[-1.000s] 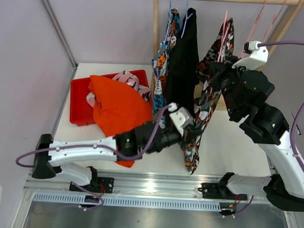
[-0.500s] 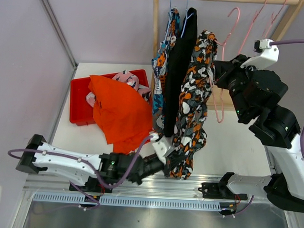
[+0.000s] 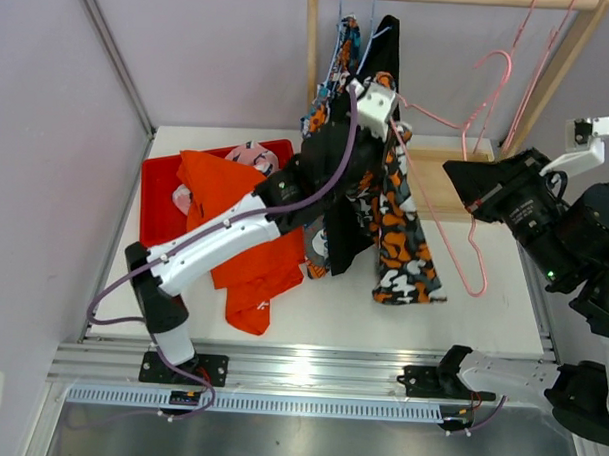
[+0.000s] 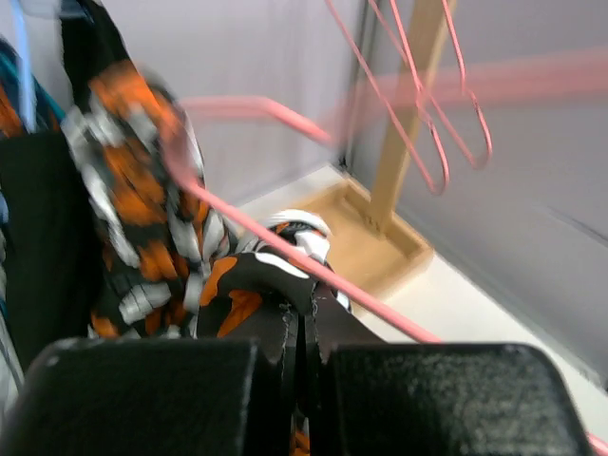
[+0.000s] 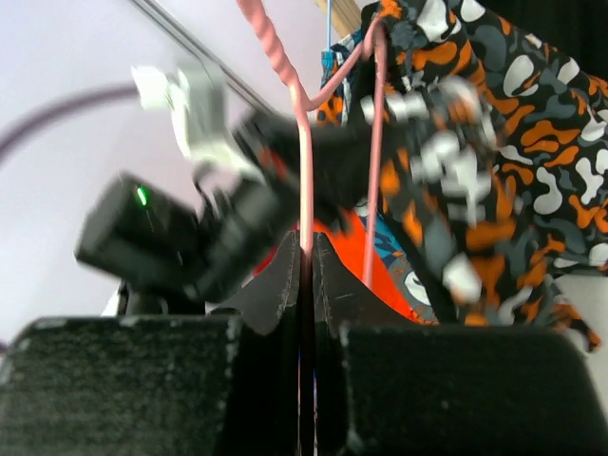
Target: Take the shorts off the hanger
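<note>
Seen from above, the left arm reaches up to the wooden rack (image 3: 312, 58). The left end effector (image 3: 385, 123) is closed on the upper part of the orange, black and white blotched fabric shorts (image 3: 399, 231). These hang at the left end of the pink wire hanger (image 3: 483, 194) and trail down above the white surface (image 3: 462, 314). The right end effector (image 3: 451, 170) sits inside the hanger's triangle, and from this angle I cannot tell what it grips. The plain black shorts (image 3: 388, 41) and the blue printed shorts (image 3: 343, 44) hang on the rack behind. The plain orange shorts (image 3: 230, 220) are draped over the red plastic bin (image 3: 153, 208), with the pink printed shorts (image 3: 255, 156) lying in it.

In the left wrist view, the left end effector (image 4: 304, 321) has its jaws pressed together on a fold of the blotched shorts (image 4: 142, 204). The hanger (image 4: 237, 106), blurred, crosses just above the fold. Spare pink hangers (image 4: 440, 180) dangle beside the rack (image 4: 389, 237).

In the right wrist view, the right end effector (image 5: 306, 252) is clamped tight on a thin bar of the hanger (image 5: 305, 161). The blotched shorts (image 5: 513, 123) hang to the right. The left arm's wrist (image 5: 214, 223) shows blurred on the left, and a patch of the orange shorts (image 5: 356, 252) shows behind.
</note>
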Motion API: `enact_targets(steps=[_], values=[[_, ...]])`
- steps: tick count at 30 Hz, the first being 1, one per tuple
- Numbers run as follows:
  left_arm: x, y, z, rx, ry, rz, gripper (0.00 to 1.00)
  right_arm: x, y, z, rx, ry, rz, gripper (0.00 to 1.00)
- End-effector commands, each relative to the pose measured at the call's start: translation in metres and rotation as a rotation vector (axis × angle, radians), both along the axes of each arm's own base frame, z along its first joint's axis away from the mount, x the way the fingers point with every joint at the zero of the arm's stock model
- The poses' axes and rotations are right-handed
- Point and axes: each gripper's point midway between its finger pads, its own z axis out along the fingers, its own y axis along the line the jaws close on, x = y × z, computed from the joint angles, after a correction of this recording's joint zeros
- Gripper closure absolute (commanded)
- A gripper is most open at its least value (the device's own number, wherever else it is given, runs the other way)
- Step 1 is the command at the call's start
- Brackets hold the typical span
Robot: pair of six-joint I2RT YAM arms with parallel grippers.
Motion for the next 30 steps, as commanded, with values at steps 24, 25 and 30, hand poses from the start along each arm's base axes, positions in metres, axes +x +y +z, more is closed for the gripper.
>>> enact_targets(steps=[24, 25, 30], values=[[-0.171, 0.135, 0.036, -0.032, -0.011, -0.002, 1.00, 0.079, -0.044, 0.073, -0.266, -0.190, -0.418, 1.00], [-0.167, 0.155, 0.050, -0.021, -0.031, 0.036, 1.00, 0.085, -0.036, 0.072, -0.262, -0.197, -0.353, 1.00], [-0.144, 0.235, 0.128, -0.009, -0.194, 0.221, 1.00, 0.144, -0.049, 0.050, -0.245, -0.131, -0.343, 1.00]])
